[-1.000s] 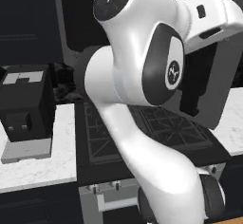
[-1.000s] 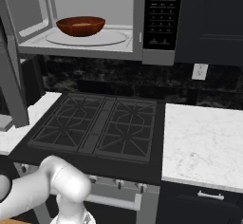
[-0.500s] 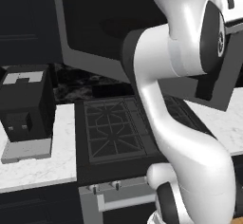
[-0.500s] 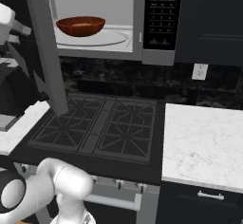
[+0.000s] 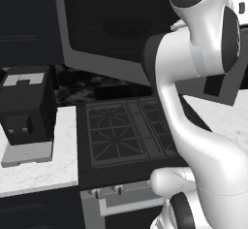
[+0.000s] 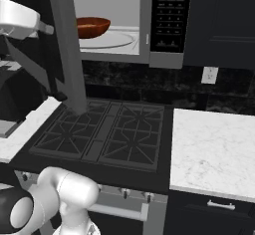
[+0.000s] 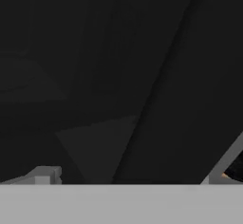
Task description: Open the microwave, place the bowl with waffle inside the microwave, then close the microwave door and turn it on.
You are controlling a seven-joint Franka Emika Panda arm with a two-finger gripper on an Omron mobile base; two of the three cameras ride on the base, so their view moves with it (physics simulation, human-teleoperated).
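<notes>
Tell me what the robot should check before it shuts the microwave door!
1. Bowl with waffle inside the microwave, on the round turntable: ok.
2. Bowl fully behind the front opening, so the door misses it: ok, as far as the right base view shows.
3. Microwave door swung partway, not yet shut: not ok.
4. Gripper empty with jaws wide: ok.
5. Gripper touching the door: cannot tell; the hand view is too dark.
6. Stove below free of things the door could hit: ok.
</notes>
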